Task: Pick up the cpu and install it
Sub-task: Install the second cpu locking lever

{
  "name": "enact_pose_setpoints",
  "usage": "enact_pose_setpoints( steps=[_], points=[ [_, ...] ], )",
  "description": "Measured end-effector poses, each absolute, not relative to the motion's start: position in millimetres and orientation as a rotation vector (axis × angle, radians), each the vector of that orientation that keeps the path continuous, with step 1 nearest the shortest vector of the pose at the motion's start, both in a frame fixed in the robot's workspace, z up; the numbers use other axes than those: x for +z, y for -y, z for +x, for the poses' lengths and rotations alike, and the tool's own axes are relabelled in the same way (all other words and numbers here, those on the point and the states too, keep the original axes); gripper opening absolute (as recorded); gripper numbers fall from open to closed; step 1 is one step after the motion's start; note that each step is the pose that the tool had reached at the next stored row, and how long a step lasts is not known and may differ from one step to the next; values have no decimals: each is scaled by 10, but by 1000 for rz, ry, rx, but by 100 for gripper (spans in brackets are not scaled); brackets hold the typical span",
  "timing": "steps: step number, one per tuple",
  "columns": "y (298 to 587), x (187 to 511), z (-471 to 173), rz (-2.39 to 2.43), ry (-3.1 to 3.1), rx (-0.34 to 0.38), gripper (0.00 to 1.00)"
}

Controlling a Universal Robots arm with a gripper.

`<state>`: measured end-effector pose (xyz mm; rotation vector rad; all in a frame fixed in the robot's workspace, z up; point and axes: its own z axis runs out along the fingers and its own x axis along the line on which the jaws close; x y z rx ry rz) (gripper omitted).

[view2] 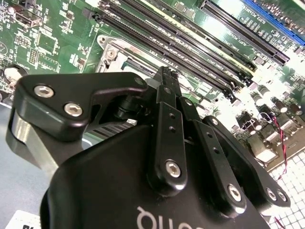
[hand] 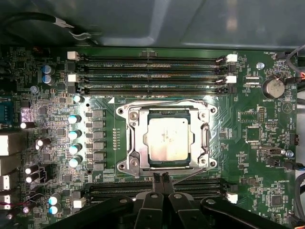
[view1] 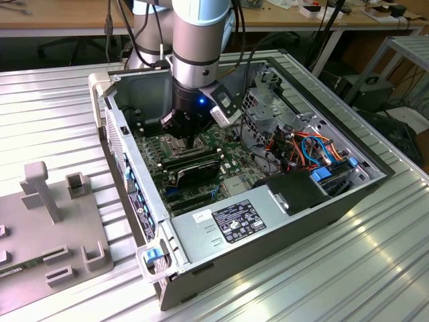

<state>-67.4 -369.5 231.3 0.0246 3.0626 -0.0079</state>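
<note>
Since the cpu [hand: 167, 139] already sits inside its socket [hand: 167, 138] on the motherboard [hand: 248, 119], the tool [hand: 159, 177], fingers pinched together and holding nothing, hovers just beside it (pretty tight), so any drift could scrape the nearby memory slots [hand: 152, 88].

Memory slots [hand: 152, 74] flank the socket frame [hand: 167, 138] on two sides, with open room straight above the cpu [hand: 167, 138]
</note>
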Motion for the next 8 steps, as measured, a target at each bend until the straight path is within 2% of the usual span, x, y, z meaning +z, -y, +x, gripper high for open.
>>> enact_pose_setpoints(
  steps=[8],
  points=[
    [3694,2282,-717,25,-3063,-8,11]
  ],
)
